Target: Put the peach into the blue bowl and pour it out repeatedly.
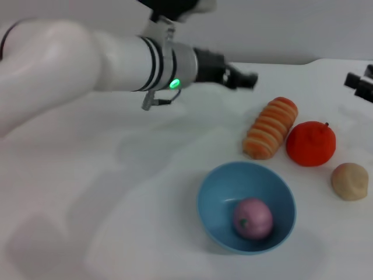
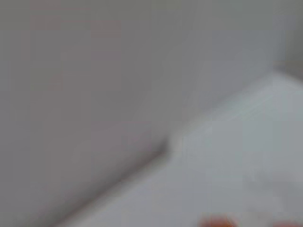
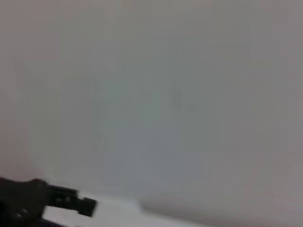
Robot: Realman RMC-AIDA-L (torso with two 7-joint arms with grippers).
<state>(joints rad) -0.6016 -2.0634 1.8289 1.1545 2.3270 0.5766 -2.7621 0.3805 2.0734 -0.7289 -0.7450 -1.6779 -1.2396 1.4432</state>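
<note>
Head view: the peach [image 1: 253, 219] lies inside the blue bowl [image 1: 217, 198], which stands upright on the white bench [image 1: 116, 192]. The left gripper [image 1: 247, 79] hangs in the air well beyond the bowl, apart from everything; its fingers are spread. Between those fingers and the bowl lies a striped orange bread roll [image 1: 270, 128], with an orange-red fruit [image 1: 311, 143] just beside it and a beige lumpy ball [image 1: 350, 181] nearer. The right gripper [image 1: 361, 86] shows only at the frame edge, state unclear.

Left wrist view: blurred wall and bench, with a blur of orange at the bottom edge.

Right wrist view: the left gripper [image 3: 80, 204] appears far off before a plain wall.
</note>
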